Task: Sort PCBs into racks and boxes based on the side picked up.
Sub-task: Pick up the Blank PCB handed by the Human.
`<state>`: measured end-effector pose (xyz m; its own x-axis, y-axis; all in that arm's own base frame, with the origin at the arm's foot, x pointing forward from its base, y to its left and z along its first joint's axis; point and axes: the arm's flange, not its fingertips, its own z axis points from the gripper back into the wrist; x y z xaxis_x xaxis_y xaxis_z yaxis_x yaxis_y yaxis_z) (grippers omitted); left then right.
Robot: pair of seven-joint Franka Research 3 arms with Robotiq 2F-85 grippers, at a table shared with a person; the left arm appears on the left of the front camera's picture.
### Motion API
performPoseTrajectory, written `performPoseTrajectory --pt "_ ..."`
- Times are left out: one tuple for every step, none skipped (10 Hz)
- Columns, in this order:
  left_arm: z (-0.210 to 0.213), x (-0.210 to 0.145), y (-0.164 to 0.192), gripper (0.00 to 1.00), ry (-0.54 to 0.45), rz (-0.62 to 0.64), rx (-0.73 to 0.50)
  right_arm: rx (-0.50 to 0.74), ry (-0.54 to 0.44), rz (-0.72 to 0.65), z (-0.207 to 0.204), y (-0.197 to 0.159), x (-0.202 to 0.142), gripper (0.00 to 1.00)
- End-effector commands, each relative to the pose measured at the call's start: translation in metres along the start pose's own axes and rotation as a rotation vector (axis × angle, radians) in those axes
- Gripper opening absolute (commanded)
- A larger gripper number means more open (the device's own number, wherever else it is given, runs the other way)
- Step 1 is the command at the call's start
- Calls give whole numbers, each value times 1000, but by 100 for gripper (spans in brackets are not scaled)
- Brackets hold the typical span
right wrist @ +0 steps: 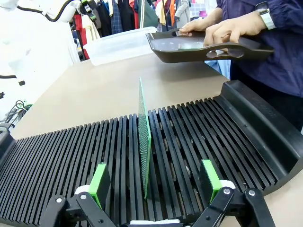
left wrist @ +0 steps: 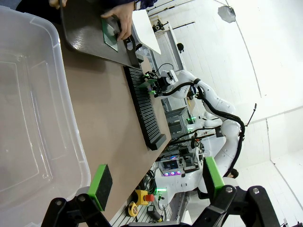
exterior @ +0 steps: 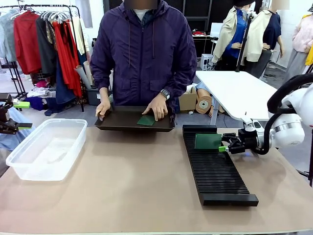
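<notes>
**Matt table, shiny plastics**

The rack (exterior: 215, 171) is black ribbed plastic, mostly matt, with a dull sheen along the rib tops. The PCB (right wrist: 143, 137) standing in it shows a finely dotted green face. Under the rack, the table (exterior: 122, 191) is smooth, matt beige. Well left of the rack, the box (exterior: 49, 147) is clear, glossy plastic with bright glints on its rim. Beyond the rack's far end, the tray (exterior: 122, 122) is dark, smooth, satin plastic, and the jacket (exterior: 146, 54) behind it is purple cloth with a slight sheen. At the rack's right side, the pads (right wrist: 100, 182) of the right gripper (right wrist: 154, 165) look matt green and rubbery, and the arm shell (exterior: 288, 129) is glossy white.
</notes>
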<state>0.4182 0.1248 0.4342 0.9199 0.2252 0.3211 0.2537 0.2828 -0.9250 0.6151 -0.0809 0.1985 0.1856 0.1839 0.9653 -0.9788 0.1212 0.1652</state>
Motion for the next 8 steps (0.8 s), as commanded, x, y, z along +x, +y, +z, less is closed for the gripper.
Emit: performPoseTrajectory --pt "0 1 -1 100 -3 12 4 2 3 2 -1 0 2 100" --pt "0 1 -1 100 -3 12 4 2 3 2 -1 0 2 100" --pt "0 1 -1 100 -3 12 4 0 0 0 0 0 0 100" --pt "0 1 -1 100 -3 12 4 26 -41 -25 -4 1 12 100" --pt "0 1 -1 100 -3 12 4 28 -43 -30 -3 1 21 100" --pt "0 1 -1 100 -3 12 4 15 -44 -34 0 2 30 100" --pt "0 1 -1 100 -3 12 4 14 -52 -34 4 3 39 100" --pt "0 1 -1 100 -3 12 4 18 -51 -30 6 5 49 100"
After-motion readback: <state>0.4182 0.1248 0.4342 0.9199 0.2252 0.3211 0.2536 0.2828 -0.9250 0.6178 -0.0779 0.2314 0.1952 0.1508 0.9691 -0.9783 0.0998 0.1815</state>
